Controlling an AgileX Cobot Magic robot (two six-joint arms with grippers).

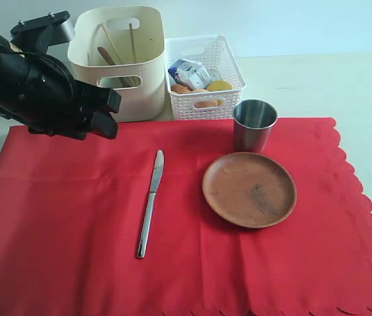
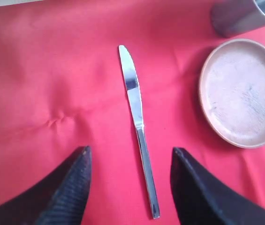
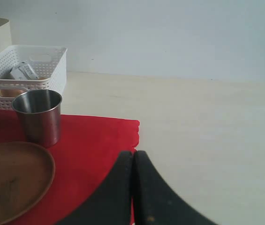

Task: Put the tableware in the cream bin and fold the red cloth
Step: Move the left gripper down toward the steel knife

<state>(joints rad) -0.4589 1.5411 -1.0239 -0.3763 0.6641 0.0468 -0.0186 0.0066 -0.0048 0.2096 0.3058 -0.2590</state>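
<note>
Three pieces of tableware lie on the red cloth (image 1: 54,217): a metal knife (image 1: 150,204) mid-cloth, a brown plate (image 1: 249,189) beside it, a steel cup (image 1: 255,124) just behind. Chopsticks (image 1: 132,43) and a wooden spoon (image 1: 106,56) stand inside the cream bin (image 1: 143,85). The left gripper (image 2: 131,150) hangs open above the knife; the right gripper (image 3: 133,154) is closed, empty.

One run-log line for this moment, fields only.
left jaws open, above red cloth, facing knife | right jaws shut, empty | steel cup, brown plate, knife on cloth | spoon, chopsticks in cream bin
</note>
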